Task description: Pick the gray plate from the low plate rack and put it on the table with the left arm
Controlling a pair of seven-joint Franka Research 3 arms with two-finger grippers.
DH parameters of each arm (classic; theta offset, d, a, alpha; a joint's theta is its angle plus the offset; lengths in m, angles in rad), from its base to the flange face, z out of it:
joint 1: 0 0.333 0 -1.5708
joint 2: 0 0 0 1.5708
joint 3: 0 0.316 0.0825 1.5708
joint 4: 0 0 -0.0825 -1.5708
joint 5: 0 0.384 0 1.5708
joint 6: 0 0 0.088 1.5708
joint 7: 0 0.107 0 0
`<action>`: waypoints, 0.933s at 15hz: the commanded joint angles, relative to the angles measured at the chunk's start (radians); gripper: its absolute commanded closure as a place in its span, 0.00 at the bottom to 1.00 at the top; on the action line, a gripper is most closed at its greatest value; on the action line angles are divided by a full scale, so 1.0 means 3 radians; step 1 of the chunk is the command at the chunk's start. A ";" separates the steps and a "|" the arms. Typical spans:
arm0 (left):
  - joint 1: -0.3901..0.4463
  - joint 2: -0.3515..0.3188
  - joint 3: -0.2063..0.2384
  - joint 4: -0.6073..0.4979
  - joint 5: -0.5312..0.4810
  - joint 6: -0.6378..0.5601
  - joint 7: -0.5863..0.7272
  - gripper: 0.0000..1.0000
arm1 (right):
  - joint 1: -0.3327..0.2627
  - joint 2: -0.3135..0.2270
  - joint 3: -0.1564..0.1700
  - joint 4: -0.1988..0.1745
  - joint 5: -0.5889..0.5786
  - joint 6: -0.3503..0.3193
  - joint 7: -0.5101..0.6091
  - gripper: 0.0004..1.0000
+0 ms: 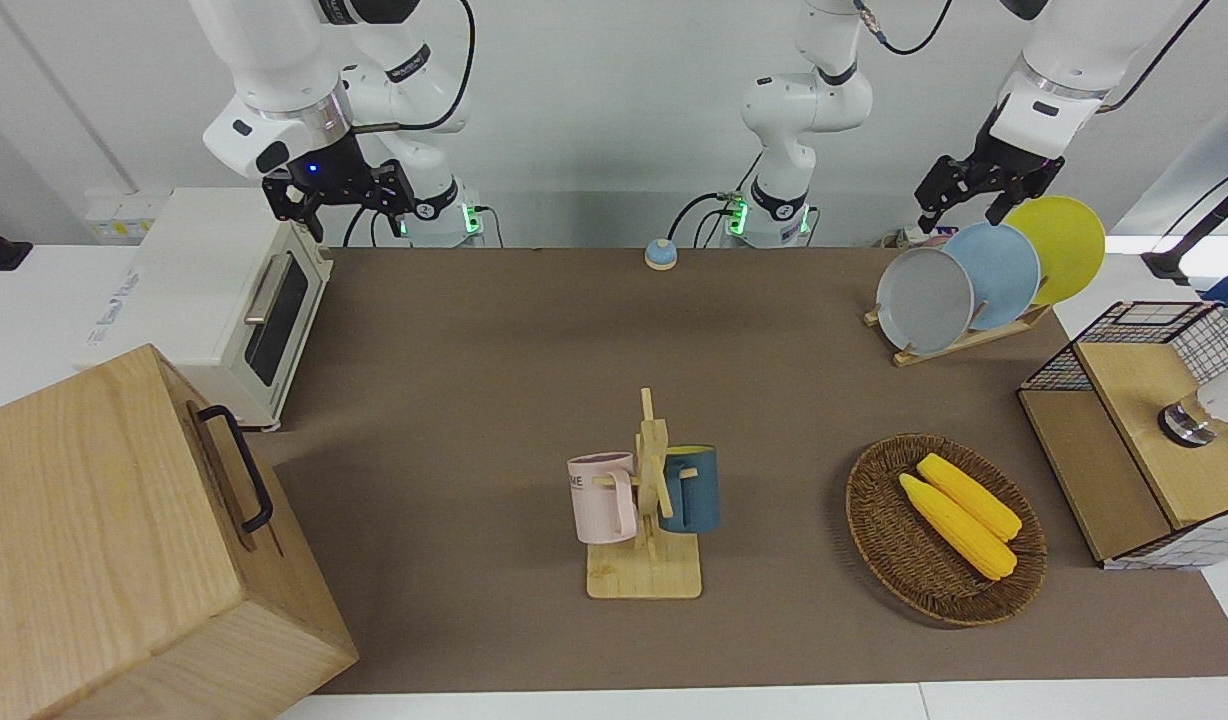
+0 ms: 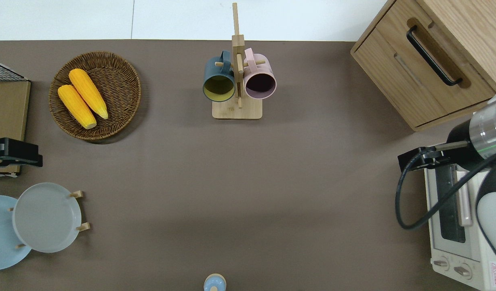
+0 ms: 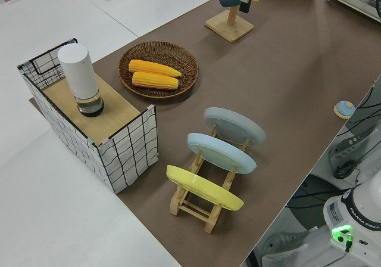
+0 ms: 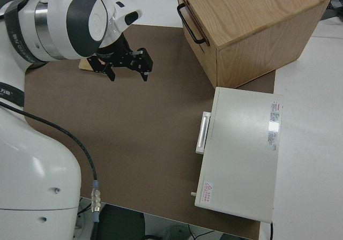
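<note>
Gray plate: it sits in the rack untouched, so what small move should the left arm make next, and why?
Probably lower the left tool toward the top rim of the gray plate. The plate leans in the low plate rack, farthest of the three plates from the robots, and the tool hangs empty in the air, apart from it. The right arm is parked.

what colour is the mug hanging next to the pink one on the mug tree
Dark blue mug, with a yellowish inside; the overhead view shows it best.
</note>
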 commanded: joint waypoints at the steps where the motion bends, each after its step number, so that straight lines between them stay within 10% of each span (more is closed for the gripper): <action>1: -0.0096 0.0007 0.0006 0.0002 0.0042 -0.0029 -0.0159 0.00 | -0.0085 -0.0008 0.0078 0.0032 -0.0022 -0.0048 0.0042 0.02; 14: -0.0096 0.0007 0.0006 -0.0014 0.0067 -0.0029 -0.0191 0.00 | -0.0085 -0.0008 0.0078 0.0032 -0.0022 -0.0048 0.0042 0.02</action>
